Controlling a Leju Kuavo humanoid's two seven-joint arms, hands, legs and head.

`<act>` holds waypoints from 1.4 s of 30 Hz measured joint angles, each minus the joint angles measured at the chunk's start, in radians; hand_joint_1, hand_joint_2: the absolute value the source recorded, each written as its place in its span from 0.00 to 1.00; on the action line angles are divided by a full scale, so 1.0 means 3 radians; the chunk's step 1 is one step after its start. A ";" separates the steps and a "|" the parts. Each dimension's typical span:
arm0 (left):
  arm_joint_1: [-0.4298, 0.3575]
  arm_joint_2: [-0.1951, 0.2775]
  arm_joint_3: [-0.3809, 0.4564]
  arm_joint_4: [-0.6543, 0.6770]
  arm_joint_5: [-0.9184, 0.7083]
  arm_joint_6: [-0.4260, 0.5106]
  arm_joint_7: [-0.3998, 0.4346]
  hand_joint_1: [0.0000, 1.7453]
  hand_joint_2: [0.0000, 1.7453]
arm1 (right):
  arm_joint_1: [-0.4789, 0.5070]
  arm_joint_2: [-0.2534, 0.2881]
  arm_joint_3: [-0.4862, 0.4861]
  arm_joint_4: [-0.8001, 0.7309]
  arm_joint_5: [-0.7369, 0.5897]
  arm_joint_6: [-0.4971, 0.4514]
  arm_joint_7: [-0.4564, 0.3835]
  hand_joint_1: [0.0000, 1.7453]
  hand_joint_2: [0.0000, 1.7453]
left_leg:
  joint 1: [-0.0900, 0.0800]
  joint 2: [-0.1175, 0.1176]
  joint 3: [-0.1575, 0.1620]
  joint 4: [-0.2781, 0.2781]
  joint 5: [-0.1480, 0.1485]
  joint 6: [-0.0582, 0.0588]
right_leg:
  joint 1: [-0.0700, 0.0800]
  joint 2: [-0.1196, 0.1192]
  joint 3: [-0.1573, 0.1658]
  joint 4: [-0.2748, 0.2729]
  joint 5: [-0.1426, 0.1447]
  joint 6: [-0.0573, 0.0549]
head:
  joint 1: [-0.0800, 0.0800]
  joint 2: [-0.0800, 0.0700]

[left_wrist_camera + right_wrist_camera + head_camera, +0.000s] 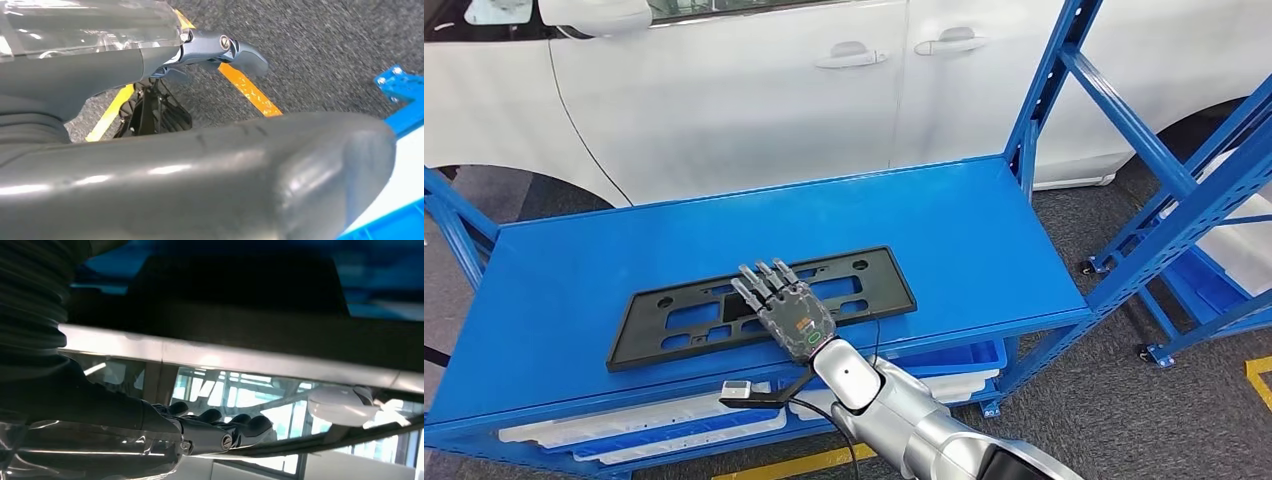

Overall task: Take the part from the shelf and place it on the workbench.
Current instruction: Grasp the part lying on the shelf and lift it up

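Note:
The part, a flat black licence-plate frame (684,320), lies on the top board of the blue shelf (724,230), near its front edge. My right hand (786,312) reaches in over the frame's near edge, right of its middle, fingers stretched out straight and side by side above it. In the right wrist view the frame (240,285) is a dark slab, and the right hand (215,432) has a gap between its straight fingers and the slab, with nothing gripped. My left hand (210,165) hangs over the carpeted floor, holding nothing, thumb and fingers apart.
A white car (724,90) stands close behind the shelf. Blue rack uprights and braces (1164,190) rise at the right. Blue trays with white parts (644,425) fill the level below the top board. A yellow line (247,87) runs across the grey carpet.

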State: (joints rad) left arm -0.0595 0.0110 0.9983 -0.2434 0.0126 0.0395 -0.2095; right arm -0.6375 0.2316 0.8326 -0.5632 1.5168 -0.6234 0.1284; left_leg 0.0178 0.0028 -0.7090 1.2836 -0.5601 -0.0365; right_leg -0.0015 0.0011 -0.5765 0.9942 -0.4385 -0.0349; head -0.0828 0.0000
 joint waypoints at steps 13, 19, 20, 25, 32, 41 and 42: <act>-0.0022 0.0010 0.0006 0.0000 -0.0005 -0.0007 -0.0021 0.00 0.00 | -0.0128 0.0030 -0.0097 0.0281 0.0000 0.0173 0.0001 1.00 1.00 | 0.0009 -0.0005 0.0417 -0.0920 0.0427 0.0169 | -0.0011 0.0012 -0.0291 0.0712 -0.0423 0.0178 | 0.0001 0.0000; -0.0021 0.0011 0.0008 0.0000 -0.0005 -0.0009 -0.0026 0.00 0.00 | -0.0139 0.0036 -0.0140 0.0379 -0.0033 0.0191 -0.0040 1.00 1.00 | -0.0019 -0.0016 0.0429 -0.0915 0.0421 0.0165 | 0.0008 0.0011 -0.0144 0.0367 -0.0121 0.0102 | 0.0001 0.0000; -0.0022 0.0010 0.0008 0.0000 -0.0005 -0.0010 -0.0026 0.00 0.00 | -0.0146 0.0038 -0.0146 0.0388 -0.0034 0.0193 -0.0047 1.00 1.00 | -0.0024 -0.0017 0.0427 -0.0912 0.0420 0.0154 | 0.0018 0.0007 -0.0065 0.0194 -0.0063 0.0085 | 0.0001 0.0000; -0.0026 0.0013 0.0008 0.0001 -0.0005 -0.0020 -0.0036 0.00 0.00 | -0.0165 0.0058 -0.0185 0.0421 -0.0034 0.0196 -0.0060 1.00 1.00 | -0.0021 -0.0014 0.0418 -0.0886 0.0387 0.0067 | 0.0012 -0.0001 0.0008 0.0013 -0.0015 0.0038 | 0.0001 0.0000; -0.0012 0.0028 0.0008 0.0001 -0.0005 -0.0103 -0.0291 0.00 1.00 | -0.0166 0.0074 -0.0210 0.0464 -0.0031 0.0213 -0.0110 1.00 1.00 | 0.0014 -0.0013 0.0047 -0.0106 0.0122 -0.0014 | -0.0010 -0.0005 0.0028 0.0010 -0.0018 0.0018 | 0.0000 0.0000; -0.0019 0.0028 0.0006 0.0001 -0.0005 -0.0118 -0.0319 0.00 1.00 | -0.0186 0.0099 -0.0332 0.0466 -0.0170 0.0156 -0.0334 1.00 1.00 | 0.0026 -0.0017 0.0391 -0.0886 0.0429 0.0133 | -0.0002 0.0012 -0.0052 0.0211 -0.0162 0.0154 | 0.0001 0.0000; -0.0021 0.0028 0.0006 0.0001 -0.0005 -0.0124 -0.0314 0.00 1.00 | -0.0182 0.0100 -0.0361 0.0459 -0.0275 0.0123 -0.0444 1.00 1.00 | 0.0027 -0.0014 0.0389 -0.0890 0.0433 0.0150 | -0.0007 0.0010 -0.0127 0.0374 -0.0259 0.0167 | 0.0001 0.0000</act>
State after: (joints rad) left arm -0.0657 0.0194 1.0002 -0.2430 0.0112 0.0023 -0.3038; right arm -0.6922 0.2615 0.7242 -0.4255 1.4343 -0.5866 -0.0047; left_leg 0.0258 -0.0015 -0.5923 1.0165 -0.4302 0.0084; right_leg -0.0035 0.0040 -0.6145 1.1066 -0.5162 0.0151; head -0.0824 0.0000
